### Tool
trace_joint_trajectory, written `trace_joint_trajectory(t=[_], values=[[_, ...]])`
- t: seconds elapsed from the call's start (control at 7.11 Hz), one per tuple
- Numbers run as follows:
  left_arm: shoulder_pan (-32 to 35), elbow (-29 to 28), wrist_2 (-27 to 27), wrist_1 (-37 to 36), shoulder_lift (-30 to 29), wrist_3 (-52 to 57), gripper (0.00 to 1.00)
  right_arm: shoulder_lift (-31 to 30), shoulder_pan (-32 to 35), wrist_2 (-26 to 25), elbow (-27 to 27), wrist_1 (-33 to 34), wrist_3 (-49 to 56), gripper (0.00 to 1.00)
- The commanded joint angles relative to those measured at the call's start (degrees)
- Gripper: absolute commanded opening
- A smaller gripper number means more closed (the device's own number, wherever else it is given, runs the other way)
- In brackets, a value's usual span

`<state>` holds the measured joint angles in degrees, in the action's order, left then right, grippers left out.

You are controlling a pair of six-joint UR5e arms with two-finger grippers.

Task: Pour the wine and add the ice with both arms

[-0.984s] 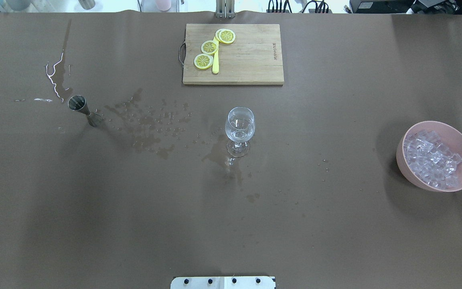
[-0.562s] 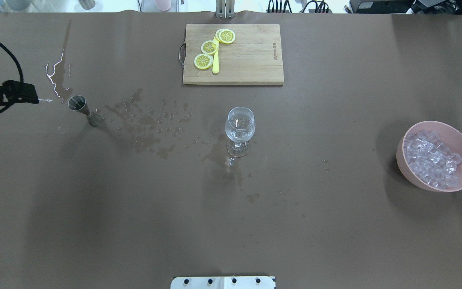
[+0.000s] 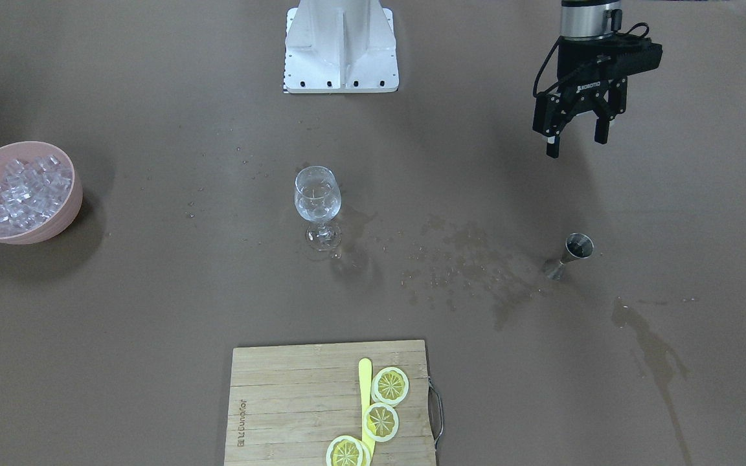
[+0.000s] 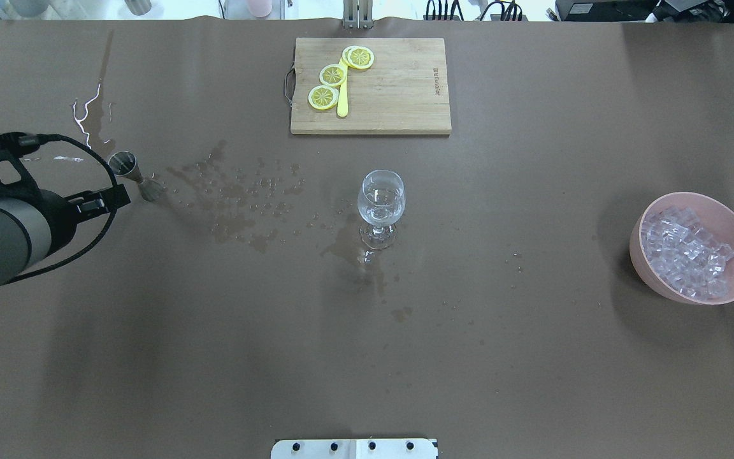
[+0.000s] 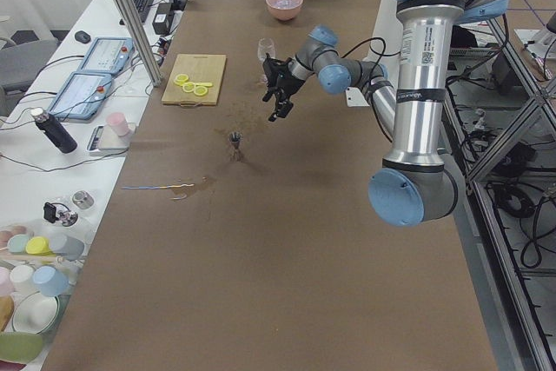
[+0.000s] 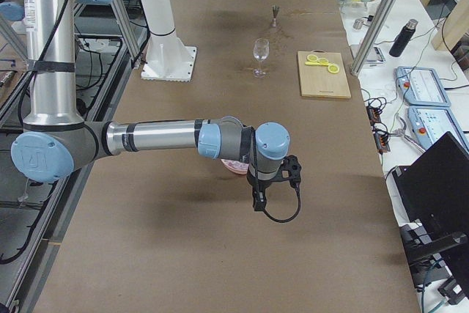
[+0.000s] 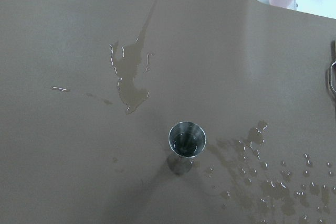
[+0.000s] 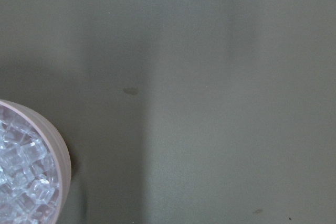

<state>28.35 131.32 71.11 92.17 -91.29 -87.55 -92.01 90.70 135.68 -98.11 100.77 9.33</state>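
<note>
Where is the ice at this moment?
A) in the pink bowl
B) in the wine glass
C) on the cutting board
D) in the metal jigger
A: the ice is heaped in the pink bowl at the table's side, and the wine glass shows no cubes.

The right hand's (image 6: 256,205) grip is unclear, and the pink bowl (image 6: 233,168) mostly hidden.

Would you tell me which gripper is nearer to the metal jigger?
Left. The left gripper hovers just robot-side of the jigger; the right gripper is far off by the pink bowl.
</note>
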Motion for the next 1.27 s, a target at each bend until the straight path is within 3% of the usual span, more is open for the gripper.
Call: trace_joint_trajectory(t=[0.0,0.7,1.12], values=[[-5.66,-4.9,-12.78,0.29,0.41,-8.47,0.98,0.08,0.0,0.02,0.11,0.04,-0.01,1.0],[-8.66,-15.9,-25.2,4.77,-0.2,-14.83,0.98,0.43,0.0,-0.07,0.2,-0.05,-0.01,1.0],[-9.37,-22.84,-27.87,4.77,-6.6,-16.6,0.98,0.51,0.0,-0.07,0.2,-0.05,-0.01,1.0]])
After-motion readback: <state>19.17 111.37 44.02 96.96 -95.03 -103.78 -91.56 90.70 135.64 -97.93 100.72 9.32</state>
